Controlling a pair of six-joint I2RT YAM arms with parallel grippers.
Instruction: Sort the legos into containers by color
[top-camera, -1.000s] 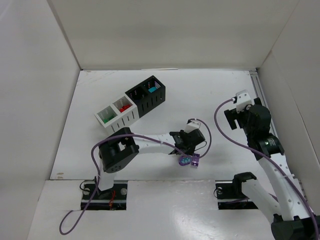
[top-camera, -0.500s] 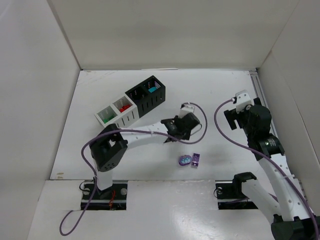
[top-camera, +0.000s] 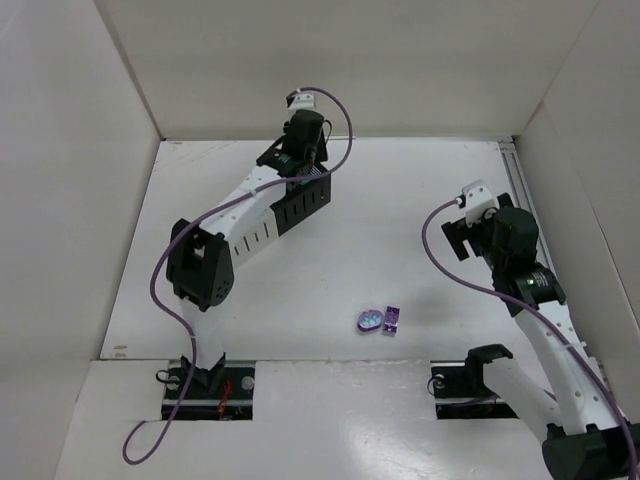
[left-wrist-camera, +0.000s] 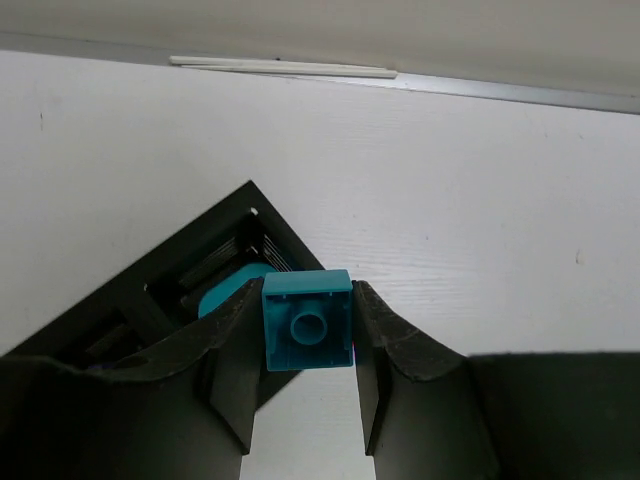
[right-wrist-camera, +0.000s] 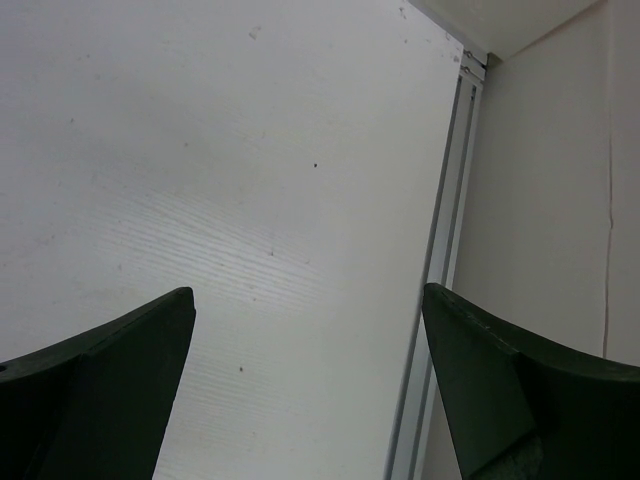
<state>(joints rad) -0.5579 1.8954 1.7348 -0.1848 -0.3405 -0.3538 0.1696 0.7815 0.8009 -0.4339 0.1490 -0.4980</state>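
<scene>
Left fingers (left-wrist-camera: 235, 372) pinch teal brick (left-wrist-camera: 307, 320) above black container (left-wrist-camera: 212, 228) — right fingers (right-wrist-camera: 100, 375) spread wide, empty.

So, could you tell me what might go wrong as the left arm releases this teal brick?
In the left wrist view, the teal brick in the left pincer sits over the corner wall of the black container, not squarely over a compartment. If released now, it may bounce onto the table. The left arm stretches over the white container, so a low retreat could nudge it.
</scene>
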